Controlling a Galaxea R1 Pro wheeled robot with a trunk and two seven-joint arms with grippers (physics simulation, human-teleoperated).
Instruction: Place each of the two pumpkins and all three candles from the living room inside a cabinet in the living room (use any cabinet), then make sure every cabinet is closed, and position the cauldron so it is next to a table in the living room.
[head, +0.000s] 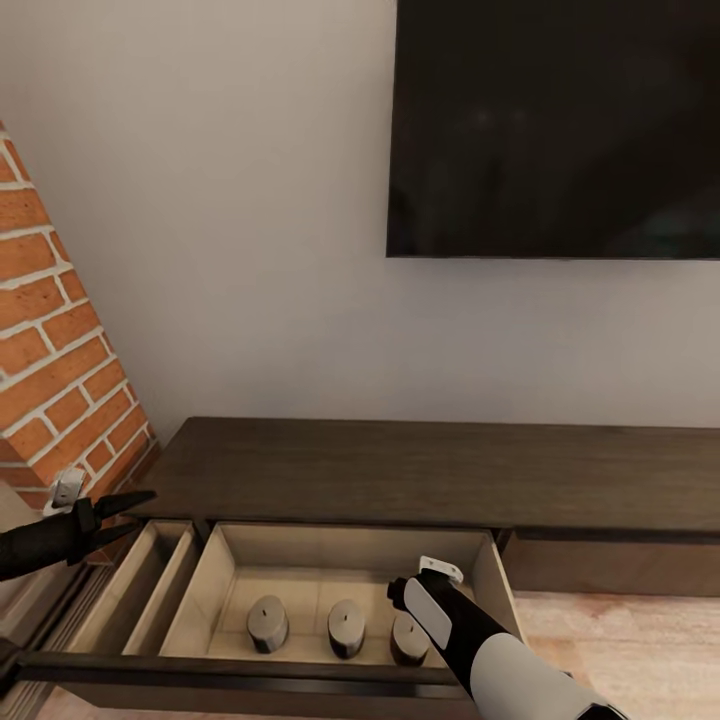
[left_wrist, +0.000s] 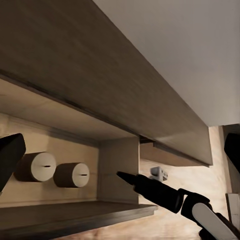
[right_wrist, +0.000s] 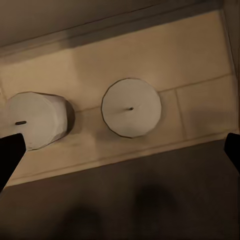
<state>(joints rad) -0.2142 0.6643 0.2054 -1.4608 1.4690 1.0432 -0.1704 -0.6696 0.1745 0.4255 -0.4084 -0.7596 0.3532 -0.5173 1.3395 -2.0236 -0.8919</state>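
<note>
The long dark-brown cabinet (head: 420, 470) has a wide drawer (head: 250, 672) pulled out, showing its pale beige inside. Three cream-white candles stand upright in a row in it: one (head: 268, 622), one (head: 346, 627), one (head: 408, 640). My right gripper (right_wrist: 120, 152) hangs open just above the rightmost candle (right_wrist: 131, 107), apart from it, with a neighbouring candle (right_wrist: 35, 120) beside. My left gripper (head: 122, 516) is open and empty, above the drawer's left end. In the left wrist view, two candles (left_wrist: 42, 166) (left_wrist: 75, 174) show beside the right gripper's fingers (left_wrist: 142, 185). The pumpkins and cauldron are out of view.
A large black TV (head: 555, 130) hangs on the white wall above the cabinet. A red brick wall (head: 60, 350) rises at the left. A narrow side compartment (head: 150, 590) lies left of the candles. Light wood floor (head: 620, 630) is at the right.
</note>
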